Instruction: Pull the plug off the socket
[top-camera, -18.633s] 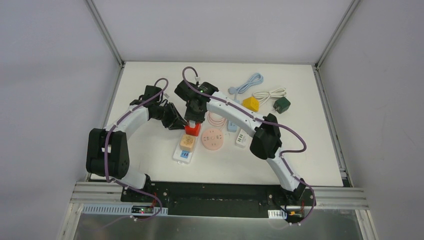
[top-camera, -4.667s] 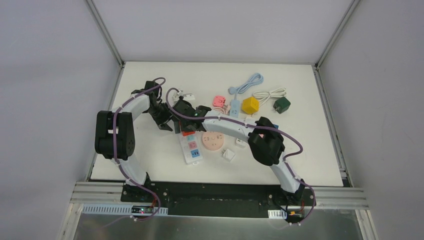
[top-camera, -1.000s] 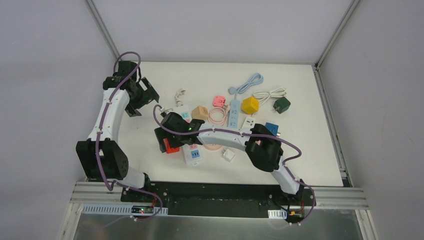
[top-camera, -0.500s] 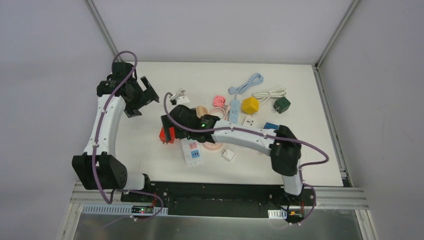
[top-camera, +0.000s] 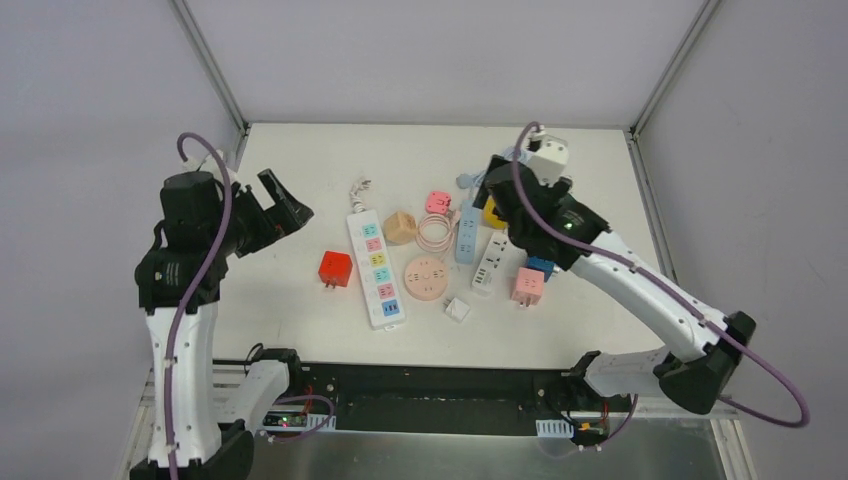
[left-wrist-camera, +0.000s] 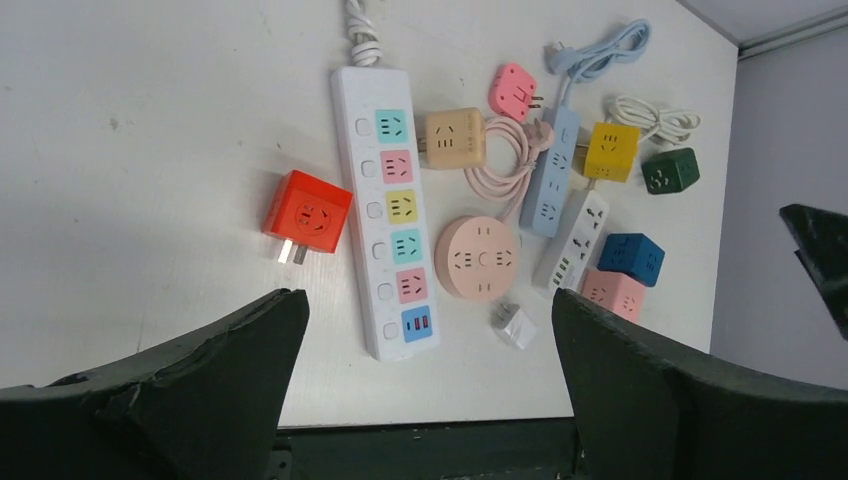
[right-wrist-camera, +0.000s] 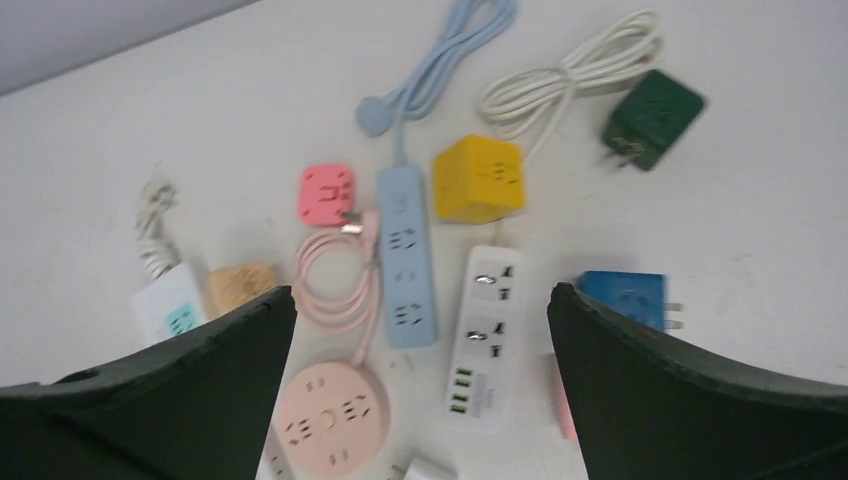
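The plug, a red cube adapter (top-camera: 335, 268) (left-wrist-camera: 306, 212), lies on the table just left of the socket strip with its metal prongs in the open. The socket is a long white power strip (top-camera: 375, 268) (left-wrist-camera: 391, 214) with coloured outlets, all free. My left gripper (top-camera: 283, 205) (left-wrist-camera: 425, 300) hangs open high above the table's left side, holding nothing. High over the back right, my right gripper (top-camera: 495, 195) (right-wrist-camera: 420, 290) is also open and holds nothing.
Right of the strip lie a tan cube (top-camera: 400, 227), a round pink socket (top-camera: 425, 278), a light blue strip (top-camera: 467, 232), a small white strip (top-camera: 488, 265), a yellow cube (right-wrist-camera: 478, 180), a green cube (right-wrist-camera: 655, 118), blue (top-camera: 541, 266) and pink (top-camera: 528, 285) cubes, and a small white charger (top-camera: 457, 309).
The right gripper has left the red plug on the table and swung up to the back right. The left arm has risen and drawn back to the left.
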